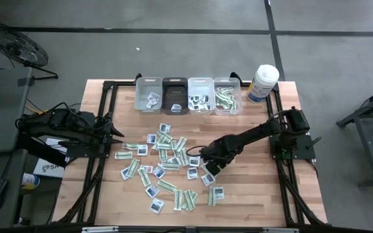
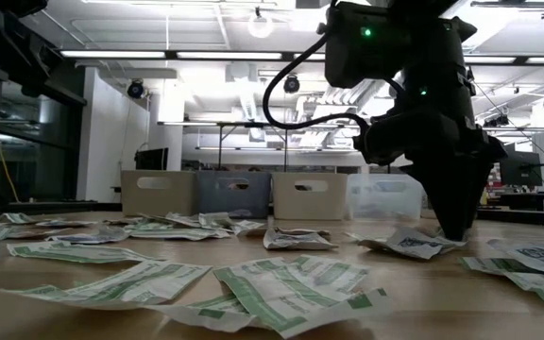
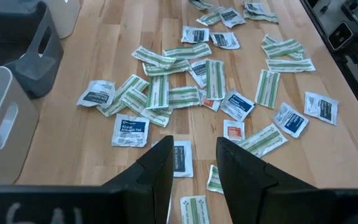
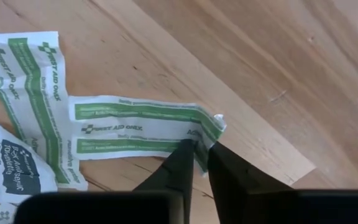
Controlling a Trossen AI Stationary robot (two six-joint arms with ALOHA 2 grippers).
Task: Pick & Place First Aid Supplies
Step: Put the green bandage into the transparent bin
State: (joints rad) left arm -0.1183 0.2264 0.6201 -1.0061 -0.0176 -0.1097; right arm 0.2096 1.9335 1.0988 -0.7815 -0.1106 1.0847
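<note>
Many first aid supplies (image 1: 167, 162), green-and-white strips and squarish white packets with dark-blue marks, lie flat and scattered across the middle of the wooden table (image 1: 251, 194). My right gripper (image 1: 209, 166) points down at the right side of the scatter and is shut on one green-and-white strip packet (image 4: 135, 127). My left gripper (image 1: 116, 133) hovers open above the table's left side, clear of the packets (image 3: 166, 93) in front of it. My right gripper pinches one short end of the strip packet (image 4: 199, 135) between its two fingertips (image 4: 182, 158). The fingers come from above, pointing down. The pinched end curls up a little while the rest of the packet lies flat on the table.
Four small bins (image 1: 188, 95) stand in a row at the table's far edge, some holding packets. A tall white canister (image 1: 263, 82) with a blue label stands to their right. Bare wood lies to the right of my right gripper (image 4: 278, 74).
</note>
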